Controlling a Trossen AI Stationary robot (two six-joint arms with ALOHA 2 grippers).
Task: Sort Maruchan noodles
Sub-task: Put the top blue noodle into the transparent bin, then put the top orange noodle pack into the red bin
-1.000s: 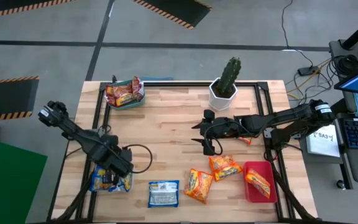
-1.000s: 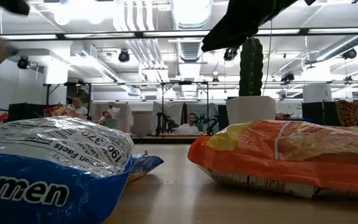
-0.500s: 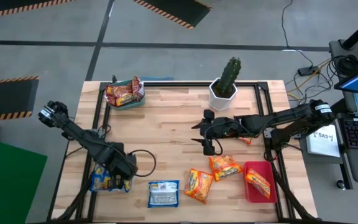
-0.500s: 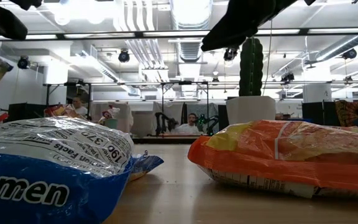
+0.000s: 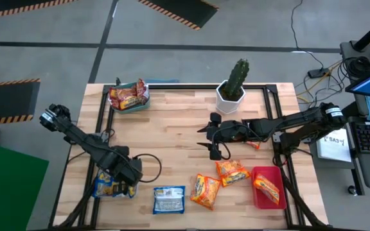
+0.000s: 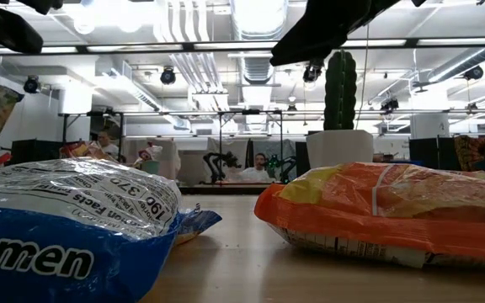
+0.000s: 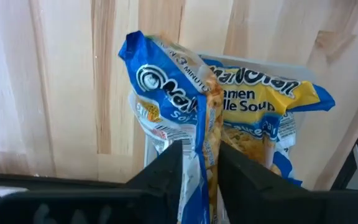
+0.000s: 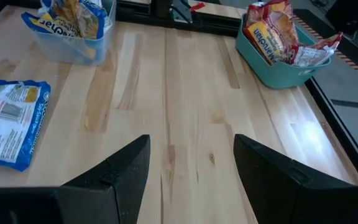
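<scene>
1. Sorted blues: clasped a blue-yellow packet (image 7: 173, 93) edge-on in the left gripper (image 7: 194, 171), low over the clear tray (image 7: 303, 67) at the table's near-left corner, atop another blue packet there.
2. Judged the drop as in hand: needed only a release and a straight lift clear.
3. Kept the right gripper (image 5: 209, 142) spread and empty, mid-table near the cactus (image 5: 236, 80).
4. Left for later: one blue packet on the table (image 5: 169, 199) and two orange packets (image 5: 205, 191) beside the red tray (image 5: 257, 172).

Left pincer (image 7: 194, 165) has loosened on blue packet (image 7: 185, 106).
</scene>
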